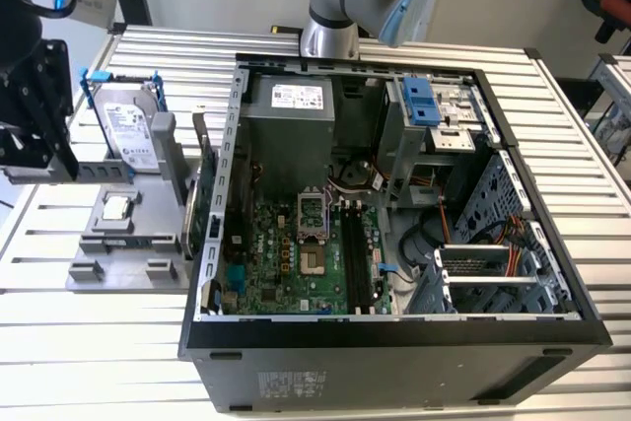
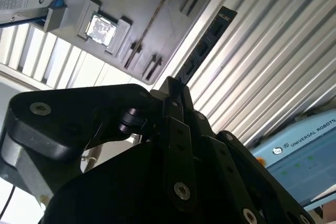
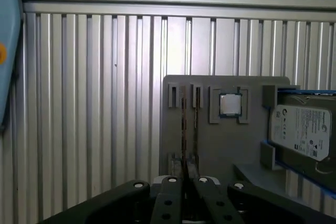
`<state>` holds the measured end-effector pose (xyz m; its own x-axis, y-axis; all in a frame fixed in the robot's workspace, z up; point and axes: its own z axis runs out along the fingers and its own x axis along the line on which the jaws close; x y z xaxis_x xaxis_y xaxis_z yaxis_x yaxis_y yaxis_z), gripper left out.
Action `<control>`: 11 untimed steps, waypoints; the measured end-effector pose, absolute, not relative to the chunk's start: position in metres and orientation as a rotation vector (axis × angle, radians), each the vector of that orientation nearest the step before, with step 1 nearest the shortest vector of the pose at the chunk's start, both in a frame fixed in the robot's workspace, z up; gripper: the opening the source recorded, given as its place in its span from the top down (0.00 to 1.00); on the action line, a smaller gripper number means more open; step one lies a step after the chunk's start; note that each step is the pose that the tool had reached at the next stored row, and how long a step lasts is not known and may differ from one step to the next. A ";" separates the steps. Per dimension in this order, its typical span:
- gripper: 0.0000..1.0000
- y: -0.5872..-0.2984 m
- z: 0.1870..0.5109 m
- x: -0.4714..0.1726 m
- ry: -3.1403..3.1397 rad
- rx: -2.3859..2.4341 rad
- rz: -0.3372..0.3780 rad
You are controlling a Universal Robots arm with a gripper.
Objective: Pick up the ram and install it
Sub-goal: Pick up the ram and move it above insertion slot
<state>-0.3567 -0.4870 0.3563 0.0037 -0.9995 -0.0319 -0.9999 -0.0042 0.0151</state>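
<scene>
The ram (image 2: 206,39) is a thin dark stick with black chips. It juts out from between the fingers of my gripper (image 2: 171,84), which is shut on its middle. In the first wrist view the ram (image 3: 184,129) shows edge-on as a thin line rising from the gripper (image 3: 185,180), in front of the grey fixture (image 3: 210,145) and its empty slots. In the exterior view the black gripper (image 1: 30,140) hangs at the far left, beside the fixture (image 1: 118,244) and well away from the open computer case (image 1: 394,342). The long black memory slots (image 1: 361,255) lie on the case's motherboard.
On the fixture stand a silver hard drive in a blue frame (image 1: 130,130), a processor chip (image 1: 117,208) and an upright green expansion card (image 1: 205,194). The slatted metal table (image 1: 89,342) extends around them. The arm's base (image 1: 335,7) rises behind the case.
</scene>
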 end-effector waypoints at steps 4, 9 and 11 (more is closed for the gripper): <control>1.00 -0.487 0.363 -0.357 2.208 -2.217 0.052; 1.00 -0.487 0.372 -0.357 2.208 -2.217 0.052; 1.00 -0.487 0.374 -0.357 2.208 -2.217 0.052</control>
